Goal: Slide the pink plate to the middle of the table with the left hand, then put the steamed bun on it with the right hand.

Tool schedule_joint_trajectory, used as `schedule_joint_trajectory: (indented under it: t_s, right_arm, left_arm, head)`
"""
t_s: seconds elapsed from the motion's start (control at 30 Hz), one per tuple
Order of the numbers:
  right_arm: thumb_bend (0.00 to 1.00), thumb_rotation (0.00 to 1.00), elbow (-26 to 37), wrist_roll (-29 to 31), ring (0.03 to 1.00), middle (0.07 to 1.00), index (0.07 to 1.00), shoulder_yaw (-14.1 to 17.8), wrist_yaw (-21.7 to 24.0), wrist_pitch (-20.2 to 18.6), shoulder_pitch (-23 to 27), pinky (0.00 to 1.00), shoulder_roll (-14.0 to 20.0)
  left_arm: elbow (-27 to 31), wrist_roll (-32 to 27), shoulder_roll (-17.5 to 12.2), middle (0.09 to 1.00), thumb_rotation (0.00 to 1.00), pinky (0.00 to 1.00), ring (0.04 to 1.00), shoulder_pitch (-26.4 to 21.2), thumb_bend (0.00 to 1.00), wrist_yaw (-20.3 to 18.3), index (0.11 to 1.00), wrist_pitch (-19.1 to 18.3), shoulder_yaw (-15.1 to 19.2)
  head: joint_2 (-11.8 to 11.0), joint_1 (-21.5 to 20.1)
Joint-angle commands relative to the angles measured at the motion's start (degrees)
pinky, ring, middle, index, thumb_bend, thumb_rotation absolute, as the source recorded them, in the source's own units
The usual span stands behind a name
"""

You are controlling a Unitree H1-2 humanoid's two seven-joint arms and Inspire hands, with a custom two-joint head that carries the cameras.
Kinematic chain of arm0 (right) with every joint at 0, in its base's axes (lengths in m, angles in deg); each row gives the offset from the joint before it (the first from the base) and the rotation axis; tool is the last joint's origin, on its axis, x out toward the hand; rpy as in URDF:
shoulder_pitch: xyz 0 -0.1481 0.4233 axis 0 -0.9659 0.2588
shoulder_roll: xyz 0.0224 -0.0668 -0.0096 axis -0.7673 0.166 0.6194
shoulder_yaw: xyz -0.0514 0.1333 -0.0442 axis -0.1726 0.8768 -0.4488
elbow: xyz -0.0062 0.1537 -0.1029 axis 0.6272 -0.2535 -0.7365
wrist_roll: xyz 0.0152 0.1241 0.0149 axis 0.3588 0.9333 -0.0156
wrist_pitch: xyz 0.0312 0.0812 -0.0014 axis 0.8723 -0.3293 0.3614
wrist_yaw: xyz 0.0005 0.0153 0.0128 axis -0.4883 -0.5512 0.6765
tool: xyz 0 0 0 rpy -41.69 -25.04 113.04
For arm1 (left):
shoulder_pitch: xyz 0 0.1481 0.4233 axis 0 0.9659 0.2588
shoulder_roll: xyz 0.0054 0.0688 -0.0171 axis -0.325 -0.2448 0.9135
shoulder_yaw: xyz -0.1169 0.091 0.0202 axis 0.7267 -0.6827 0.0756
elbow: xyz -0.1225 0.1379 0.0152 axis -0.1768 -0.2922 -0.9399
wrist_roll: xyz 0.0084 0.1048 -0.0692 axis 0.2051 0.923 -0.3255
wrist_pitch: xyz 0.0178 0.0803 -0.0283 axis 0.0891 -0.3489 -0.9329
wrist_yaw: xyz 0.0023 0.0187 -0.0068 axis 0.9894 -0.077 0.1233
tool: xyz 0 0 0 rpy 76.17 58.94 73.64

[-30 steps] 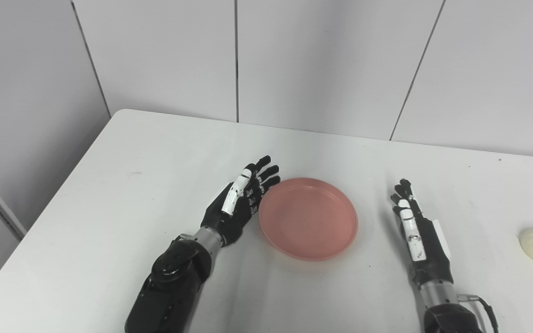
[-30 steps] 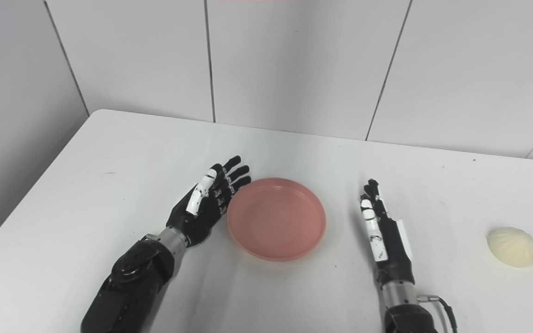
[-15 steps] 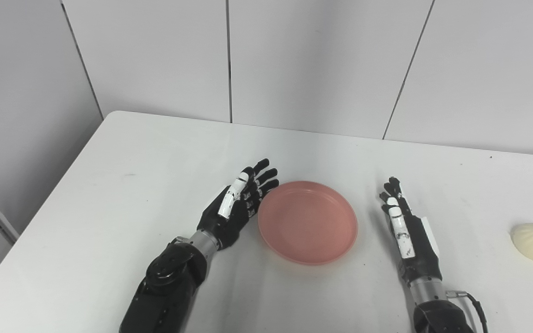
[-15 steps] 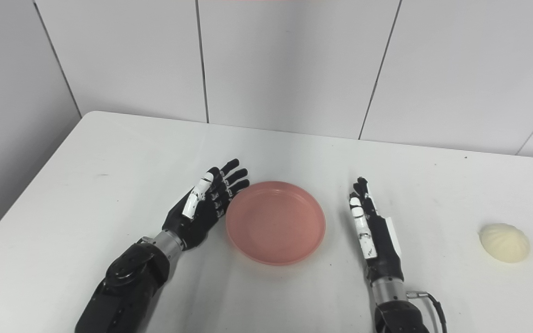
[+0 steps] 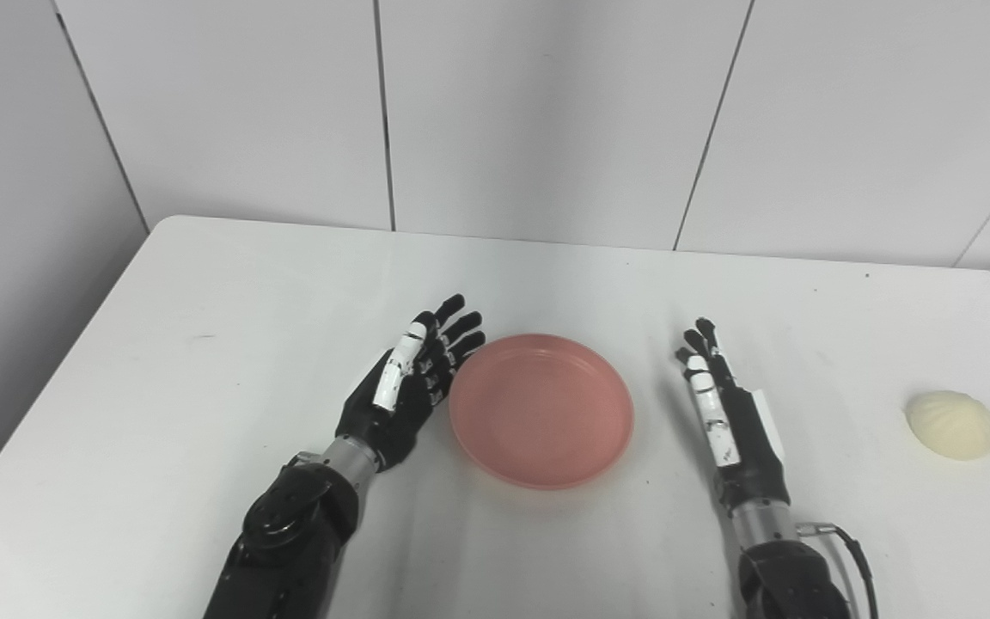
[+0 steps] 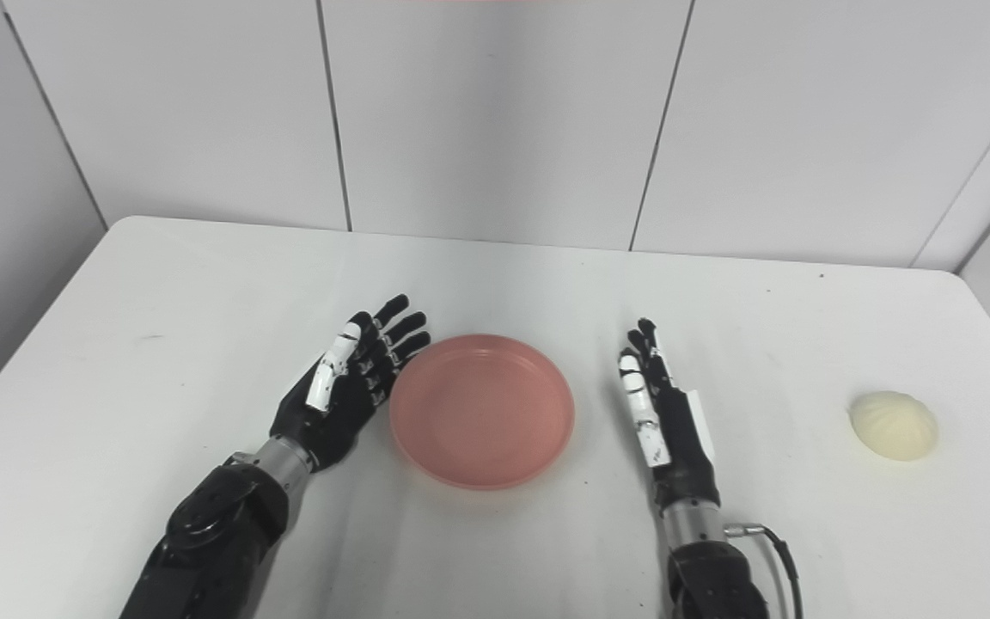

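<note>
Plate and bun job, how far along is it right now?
The plate already sits near the middle of the table, with the open left hand against its left rim. Nothing is held. The bun lies far right, and the open right hand has not yet reached it. Picking and placing it remain.

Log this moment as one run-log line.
left hand: open, beside plate's left rim | plate: mid-table, empty | right hand: open, right of plate | bun: far right, untouched
</note>
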Motion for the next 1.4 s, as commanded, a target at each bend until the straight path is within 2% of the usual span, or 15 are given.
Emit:
schedule_joint_trajectory:
  t_s: [0.0,0.1,0.23,0.33,0.4,0.53,0.63,0.7,0.8,0.9,1.0,1.07,1.2,1.3,1.37]
  right_arm:
    - [0.52,1.0,2.9,-2.84,0.877,0.935,0.979,-0.16,-1.95,1.5,0.2,0.89,0.35]
    - [0.6,1.0,4.86,-7.03,0.864,0.931,0.981,-0.07,-3.72,2.61,0.4,0.83,1.71]
    - [0.73,1.0,4.89,-12.57,0.848,0.931,0.985,0.27,-6.84,4.22,1.41,0.82,3.74]
    - [0.72,1.0,5.6,-17.14,0.85,0.936,0.989,0.55,-10.12,4.6,2.09,0.79,5.2]
    - [0.74,0.99,8.08,-22.71,0.855,0.929,0.984,0.56,-12.61,2.74,2.36,0.78,6.05]
    - [0.78,0.88,14.22,-28.6,0.795,0.887,0.963,1.52,-13.99,-0.39,2.61,0.65,6.44]
    - [0.77,0.73,18.5,-31.21,0.753,0.856,0.956,2.7,-13.42,-3.06,2.93,0.59,6.33]
    - [0.78,0.66,20.61,-34.44,0.687,0.822,0.929,3.59,-12.55,-5.71,3.28,0.54,7.0]
    - [0.82,0.64,23.23,-38.78,0.585,0.734,0.88,4.47,-10.6,-9.26,3.76,0.47,8.21]
    - [0.84,0.63,24.46,-40.8,0.573,0.698,0.869,5.44,-8.19,-11.96,4.04,0.47,10.07]
    - [0.86,0.6,26.02,-44.5,0.693,0.777,0.856,6.54,-2.98,-15.92,3.74,0.56,13.67]
    - [0.88,0.53,26.66,-45.68,0.668,0.775,0.819,7.39,0.05,-17.57,3.45,0.54,15.86]
    - [0.89,0.49,25.27,-47.04,0.676,0.769,0.797,8.6,2.21,-18.58,2.65,0.55,19.72]
    - [0.91,0.41,23.2,-46.08,0.7,0.772,0.796,10.06,3.32,-19.2,1.72,0.57,22.33]
    - [0.91,0.41,22.31,-45.52,0.74,0.794,0.813,10.59,5.97,-20.99,1.9,0.61,23.54]
  left_arm:
    - [-1.03,1.55,-0.24,0.953,1.0,0.97,0.949,3.52,0.4,2.2,0.957,-3.02,0.42]
    - [0.39,1.61,-0.27,0.956,1.0,0.98,0.952,4.24,0.4,2.79,0.958,-2.71,0.88]
    - [1.67,1.31,-0.79,0.962,1.0,0.98,0.957,4.76,0.4,3.03,0.964,-3.58,1.53]
    - [1.65,0.79,-1.3,0.959,1.0,0.98,0.953,4.91,0.39,2.56,0.959,-3.87,2.14]
    - [1.58,0.4,-1.57,0.957,1.0,0.97,0.948,5.03,0.39,2.24,0.957,-3.95,2.58]
    - [0.94,-0.26,-2.08,0.957,1.0,0.96,0.945,5.18,0.39,1.39,0.953,-3.6,3.36]
    - [0.03,-0.76,-2.71,0.948,1.0,0.95,0.935,5.19,0.4,0.85,0.949,-3.09,3.9]
    - [-0.99,-0.84,-3.37,0.937,1.0,0.93,0.923,5.06,0.41,0.26,0.937,-2.4,4.03]
    - [-2.96,-1.4,-4.14,0.927,1.0,0.92,0.915,4.69,0.43,-0.94,0.925,-1.34,4.45]
    - [-5.47,-2.2,-4.83,0.922,1.0,0.92,0.913,4.18,0.43,-2.19,0.92,0.02,5.1]
    - [-8.15,-2.99,-5.35,0.908,1.0,0.91,0.898,3.63,0.43,-3.51,0.903,1.23,5.85]
    - [-10.09,-3.64,-5.59,0.909,1.0,0.91,0.899,3.11,0.43,-4.35,0.904,1.66,6.48]
    - [-13.7,-4.44,-6.14,0.895,1.0,0.89,0.884,2.03,0.43,-5.89,0.888,2.73,7.36]
    - [-15.95,-4.62,-6.62,0.903,1.0,0.91,0.893,1.57,0.43,-6.72,0.897,3.74,7.63]
    - [-17.5,-4.91,-7.15,0.901,1.0,0.9,0.892,1.08,0.44,-7.4,0.894,4.42,7.81]
  head:
    - [-0.16,-0.9]
    - [-0.22,-2.97]
    - [-0.58,-5.42]
    - [-0.97,-7.29]
    - [-1.11,-7.97]
    - [-1.96,-10.96]
    - [-2.63,-13.04]
    - [-3.16,-14.99]
    - [-3.59,-16.44]
    - [-4.42,-18.69]
    - [-4.89,-20.21]
    - [-5.06,-20.99]
    - [-5.35,-22.36]
    - [-5.44,-23.05]
    - [-5.51,-24.12]
